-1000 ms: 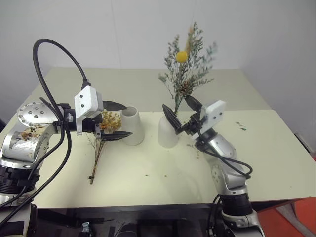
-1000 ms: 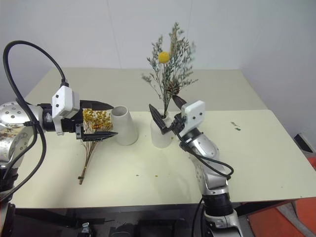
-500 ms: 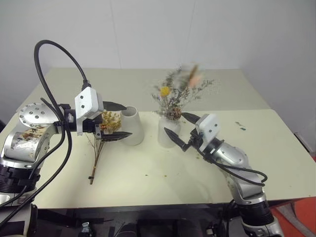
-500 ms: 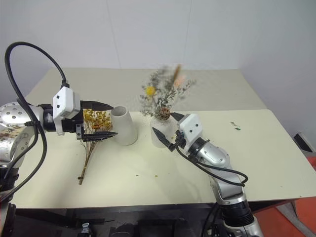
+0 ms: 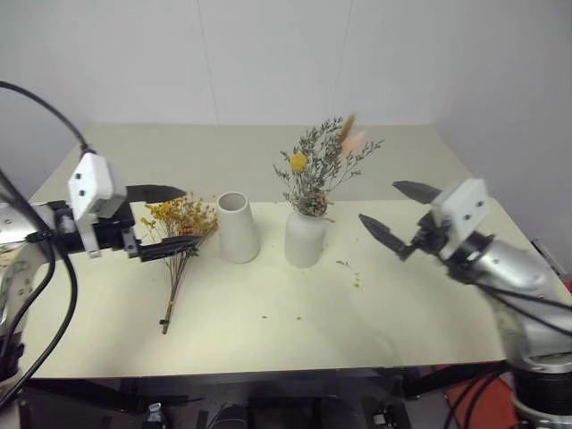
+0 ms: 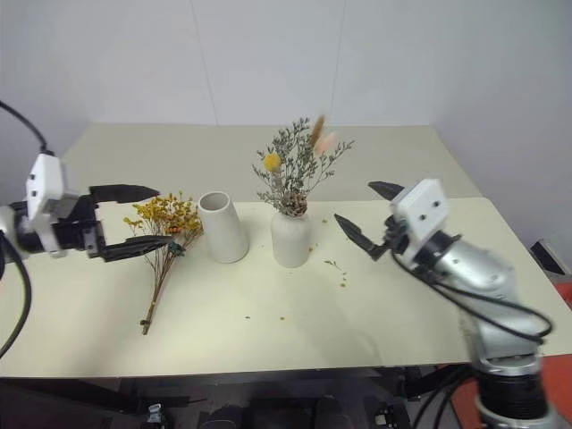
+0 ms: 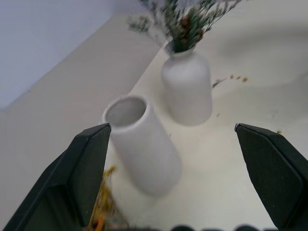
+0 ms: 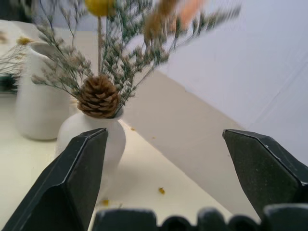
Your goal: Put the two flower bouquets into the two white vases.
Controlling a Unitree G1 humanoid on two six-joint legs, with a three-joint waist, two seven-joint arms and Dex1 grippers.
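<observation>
You see the grey-green sprig bouquet [image 5: 320,165] standing in the rounded narrow-necked white vase [image 5: 305,238]. The yellow-flowered bouquet [image 5: 179,241] lies on the cream table [image 5: 268,313] beside the empty tapered white vase [image 5: 238,227]. Both the left gripper [image 5: 163,220] and right gripper [image 5: 397,216] have jaws apart, holding nothing.

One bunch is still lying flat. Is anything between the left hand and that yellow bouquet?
Nothing visible: the open left hand hovers right beside the yellow bouquet on the table; the tapered vase stands empty just beyond.
</observation>
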